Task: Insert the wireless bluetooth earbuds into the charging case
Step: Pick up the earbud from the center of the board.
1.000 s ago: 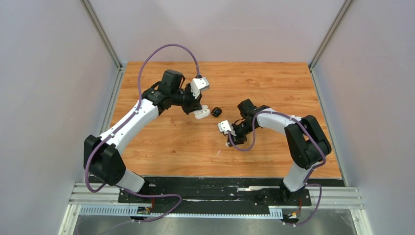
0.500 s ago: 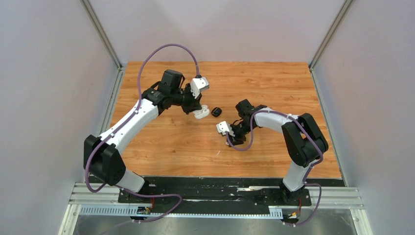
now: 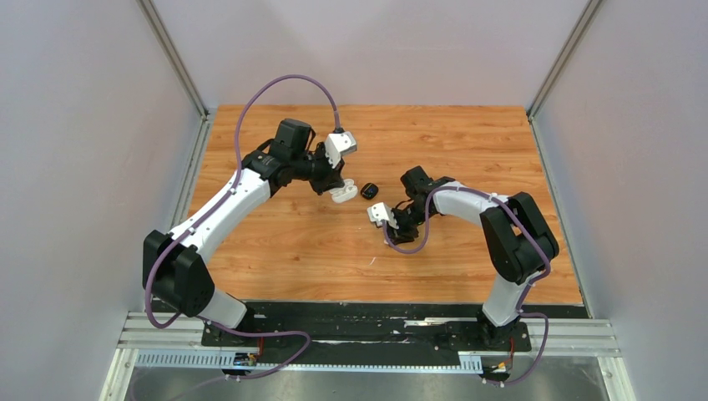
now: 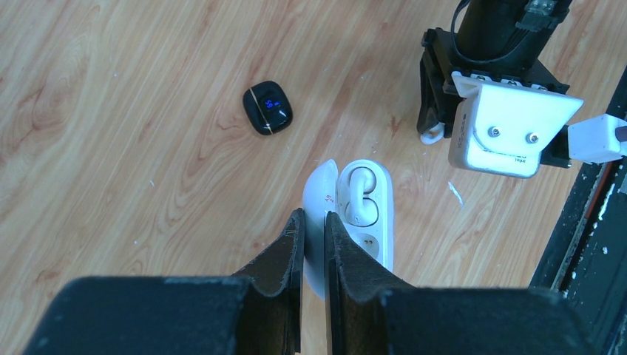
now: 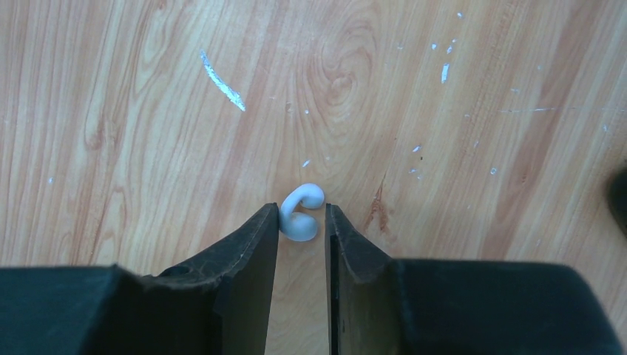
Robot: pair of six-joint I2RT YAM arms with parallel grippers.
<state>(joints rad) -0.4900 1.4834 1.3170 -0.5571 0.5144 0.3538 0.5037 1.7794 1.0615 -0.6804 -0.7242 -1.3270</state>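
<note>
Noting the loose white earbud lying on the bare table, right of and nearer than the white charging case. Judging it very light, hard-shelled and slick, hook-shaped, so likely skidding or flipping under an uneven squeeze. Favouring a gentle pinch across the rounded body rather than the thin curl. Recording the right hand straddling it, fingers nearly together with the earbud between them; not managing to tell whether pinching or just short of contact. Recording the left hand clamped on the case's opened lid, holding the case above the table. Getting from the left wrist view alone: a seated earbud filling one well, the other well showing empty, and a black case lying apart from the white one. Getting from the right wrist view alone: the fingers' closeness to the earbud. Finding the top view too coarse for the earbud itself.
</note>
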